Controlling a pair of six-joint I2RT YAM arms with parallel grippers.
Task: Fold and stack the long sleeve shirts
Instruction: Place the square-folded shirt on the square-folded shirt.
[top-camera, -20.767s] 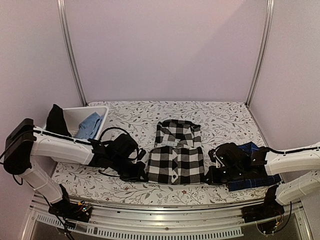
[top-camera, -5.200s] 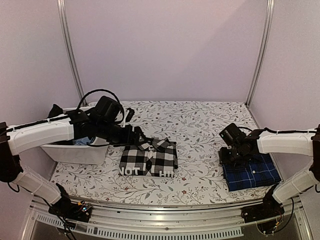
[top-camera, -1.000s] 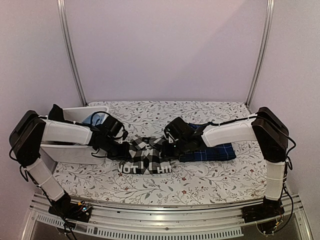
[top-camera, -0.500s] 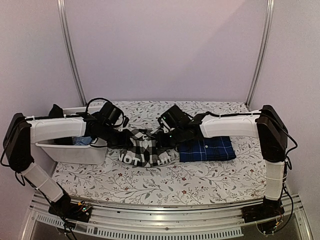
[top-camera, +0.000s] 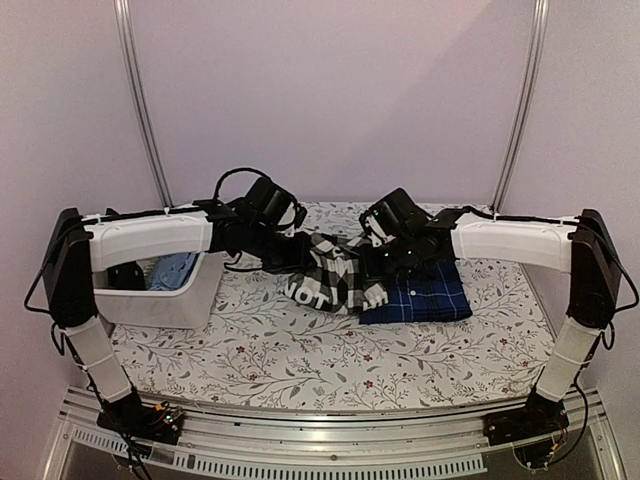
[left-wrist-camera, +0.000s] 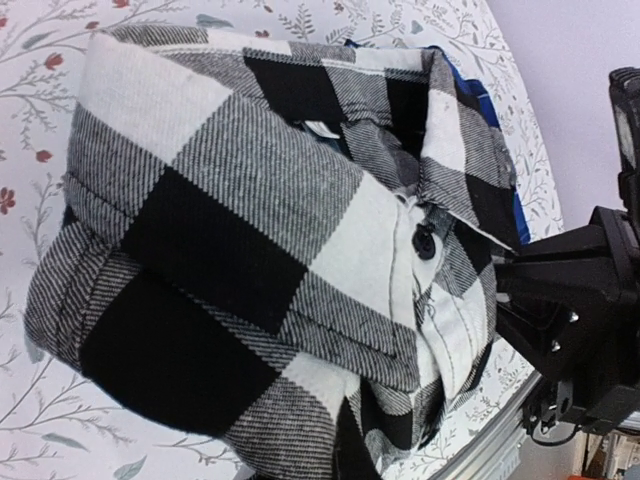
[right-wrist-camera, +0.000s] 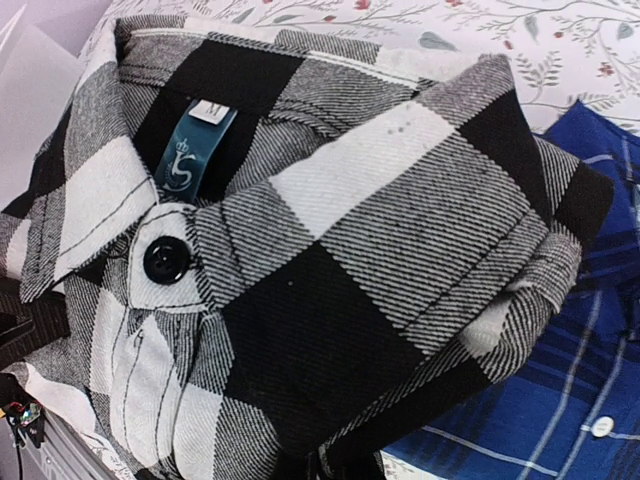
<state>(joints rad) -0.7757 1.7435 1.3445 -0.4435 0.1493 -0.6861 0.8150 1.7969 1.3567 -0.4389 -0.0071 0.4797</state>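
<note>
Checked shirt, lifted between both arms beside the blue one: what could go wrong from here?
The checked shirt sags bunched between the two shut jaws; on release its fold may fall open. It overlaps only the left edge of the blue plaid shirt; lowered here the stack would sit offset, and dragging it across could rumple the blue one.

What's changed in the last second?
The left gripper and right gripper, shut on the checked shirt, lifted it off the table and carried it right, over the blue shirt's left edge. The blue shirt and bin stayed put.
</note>
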